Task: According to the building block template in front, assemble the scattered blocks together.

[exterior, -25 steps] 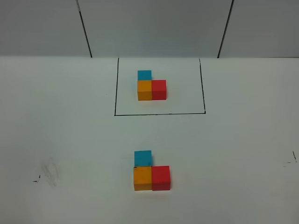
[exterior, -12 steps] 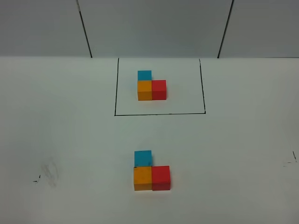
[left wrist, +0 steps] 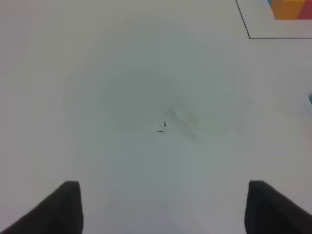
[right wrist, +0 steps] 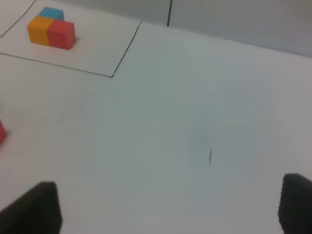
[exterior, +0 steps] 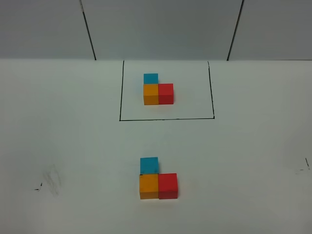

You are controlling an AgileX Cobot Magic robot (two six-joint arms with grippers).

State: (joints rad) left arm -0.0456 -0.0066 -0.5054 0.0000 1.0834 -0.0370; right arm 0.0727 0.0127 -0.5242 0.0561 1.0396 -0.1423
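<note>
The building block template (exterior: 158, 91), a light blue, orange and red L, sits inside a black outline (exterior: 165, 118) at the back of the table. In front of it the scattered blocks stand pressed together in the same L: light blue (exterior: 149, 165) behind orange (exterior: 148, 185), red (exterior: 167, 185) to the orange one's right. Neither arm shows in the exterior high view. My left gripper (left wrist: 163, 209) is open over bare table, with the template's corner (left wrist: 290, 9) far off. My right gripper (right wrist: 168, 204) is open and empty, with the template (right wrist: 51, 29) and a sliver of the red block (right wrist: 1, 131) in its view.
A grey smudge with a small black mark (exterior: 51, 180) lies at the front left of the white table (exterior: 253, 146). Another short black mark (exterior: 304, 168) sits at the right edge. Grey wall panels with black seams (exterior: 87, 29) close off the back.
</note>
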